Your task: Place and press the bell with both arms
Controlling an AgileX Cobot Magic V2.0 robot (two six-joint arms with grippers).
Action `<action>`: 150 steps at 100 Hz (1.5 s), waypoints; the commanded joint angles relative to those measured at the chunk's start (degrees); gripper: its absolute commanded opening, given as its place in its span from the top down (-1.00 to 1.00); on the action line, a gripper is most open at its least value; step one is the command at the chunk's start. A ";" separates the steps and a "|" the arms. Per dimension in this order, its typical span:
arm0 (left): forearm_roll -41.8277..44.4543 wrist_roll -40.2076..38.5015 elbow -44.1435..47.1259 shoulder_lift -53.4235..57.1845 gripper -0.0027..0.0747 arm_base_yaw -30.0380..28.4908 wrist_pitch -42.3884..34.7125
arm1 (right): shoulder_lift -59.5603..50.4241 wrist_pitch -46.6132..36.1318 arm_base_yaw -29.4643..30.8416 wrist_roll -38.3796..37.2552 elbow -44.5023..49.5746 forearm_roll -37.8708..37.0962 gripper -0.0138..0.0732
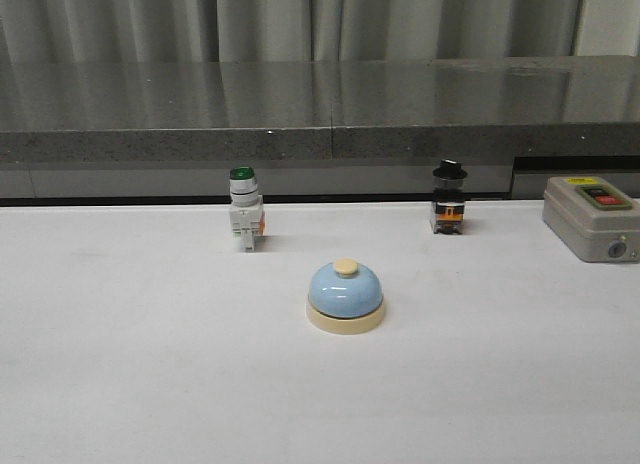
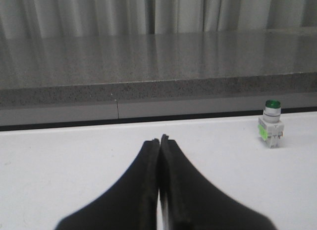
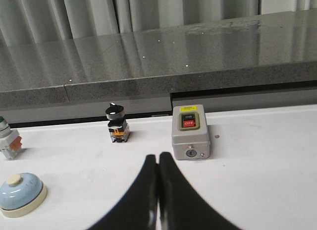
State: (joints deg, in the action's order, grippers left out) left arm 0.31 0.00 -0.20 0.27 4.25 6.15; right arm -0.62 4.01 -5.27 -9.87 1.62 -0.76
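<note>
The light-blue dome bell (image 1: pixel 345 296) with a cream base and cream button stands upright on the white table, near its middle. It also shows in the right wrist view (image 3: pixel 20 193), well off to the side of my right gripper. My left gripper (image 2: pixel 159 140) is shut and empty over bare table; the bell is out of its view. My right gripper (image 3: pixel 158 156) is shut and empty, its tips a short way in front of the grey box. Neither arm shows in the front view.
A green-capped white pushbutton switch (image 1: pixel 244 208) stands behind the bell to the left. A black-knobbed selector switch (image 1: pixel 448 198) stands behind it to the right. A grey box with red and black buttons (image 1: pixel 592 217) sits at the far right. A dark stone ledge (image 1: pixel 320 109) runs along the back.
</note>
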 commanded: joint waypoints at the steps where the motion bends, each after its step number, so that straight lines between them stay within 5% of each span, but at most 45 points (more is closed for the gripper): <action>1: 0.03 -0.63 3.25 1.85 0.99 -0.08 -7.30 | -1.14 -4.57 0.24 0.39 -1.12 0.06 0.83; 150: 0.03 -0.63 3.25 1.85 0.99 -0.08 -7.15 | -1.06 -8.04 0.24 0.39 -2.11 0.06 0.83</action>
State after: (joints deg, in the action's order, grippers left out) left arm 0.31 0.00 -0.20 0.27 4.25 3.85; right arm -0.62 1.00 -5.27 -9.87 1.62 -0.76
